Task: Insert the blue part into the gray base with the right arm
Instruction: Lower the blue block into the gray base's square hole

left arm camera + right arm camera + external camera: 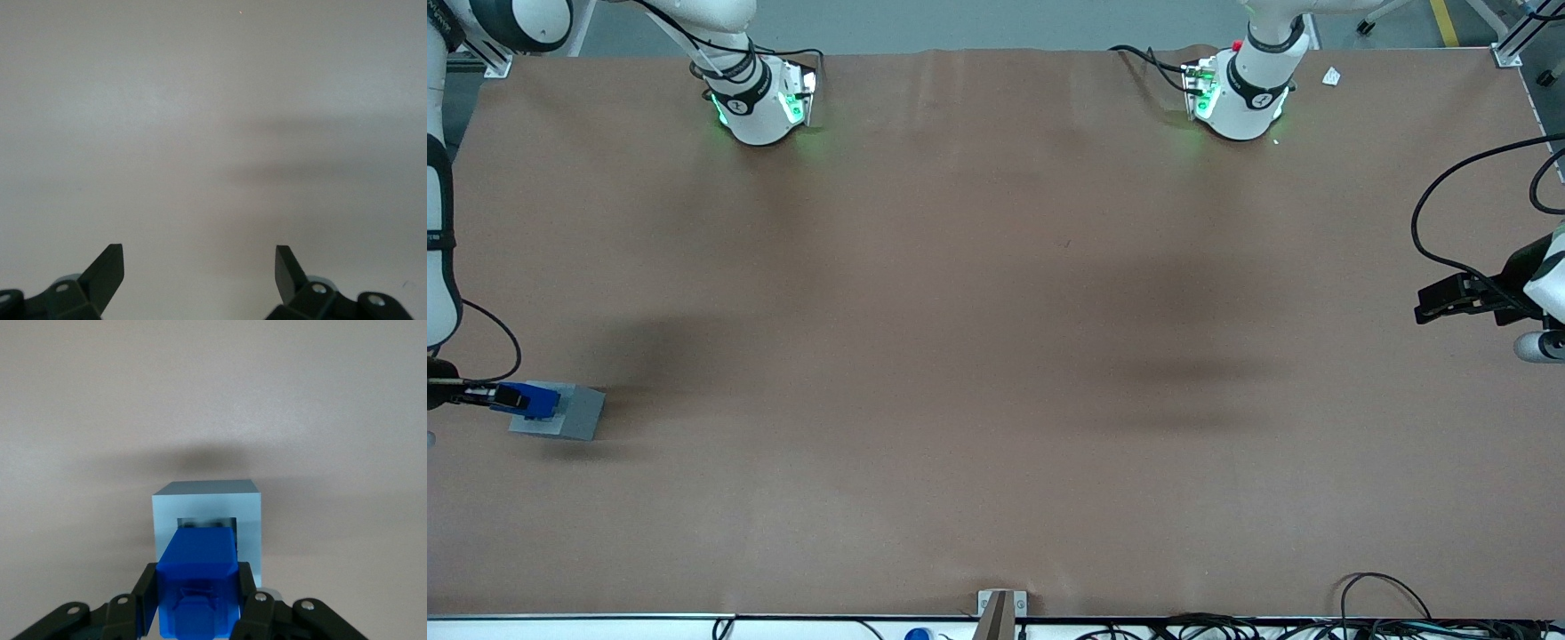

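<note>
We have the blue part clamped between the two fingers of the gripper, one finger pressed against each of its flanks, so the block cannot twist at the opening. In the front view the gripper sits low at the working arm's end of the table, with the blue part sticking out past its fingertips at the top of the gray base.

The side grip leaves the forward end of the part free, which is what must enter first. From the wrist camera, the gray base lies straight ahead of the fingers, and its square recess shows just past the leading edge of the blue part. We read this lining-up as deliberate: part and recess share one axis, so only a short push should be needed.

We cannot say for sure whether the part's tip is already inside the recess or just above its rim; the block hides that contact.

The base hangs in the air, so we judge a skewed push could tilt it rather than seat the part.
</note>
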Controlling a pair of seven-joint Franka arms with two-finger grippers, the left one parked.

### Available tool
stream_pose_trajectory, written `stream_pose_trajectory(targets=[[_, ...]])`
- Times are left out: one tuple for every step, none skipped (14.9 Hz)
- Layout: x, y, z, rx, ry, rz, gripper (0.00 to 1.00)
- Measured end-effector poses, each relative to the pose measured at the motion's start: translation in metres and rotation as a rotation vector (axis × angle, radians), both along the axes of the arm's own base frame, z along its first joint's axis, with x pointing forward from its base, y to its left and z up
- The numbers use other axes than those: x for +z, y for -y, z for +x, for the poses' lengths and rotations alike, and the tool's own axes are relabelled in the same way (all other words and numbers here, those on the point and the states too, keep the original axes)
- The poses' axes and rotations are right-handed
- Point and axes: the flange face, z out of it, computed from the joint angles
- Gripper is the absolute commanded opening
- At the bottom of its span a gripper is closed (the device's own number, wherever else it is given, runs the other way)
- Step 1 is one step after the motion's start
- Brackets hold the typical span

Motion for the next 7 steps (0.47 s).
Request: stream_pose_trajectory(targets=[[-0.0007, 0.0016, -0.0002, 0.001, 0.000, 0.000, 0.00], [-0.0010, 0.0023, 0.0000, 0.002, 0.000, 0.000, 0.00], [-0.0016, 0.0026, 0.0007, 0.002, 0.001, 0.000, 0.00], [-0.0029, 0.0027, 0.0010, 0.003, 0.000, 0.000, 0.00], [-0.0046, 0.0029, 0.0014, 0.003, -0.001, 0.001, 0.00], [-0.0041, 0.0032, 0.0023, 0.003, 0.001, 0.000, 0.00], [-0.0044, 0.0034, 0.0030, 0.003, 0.002, 0.000, 0.00]])
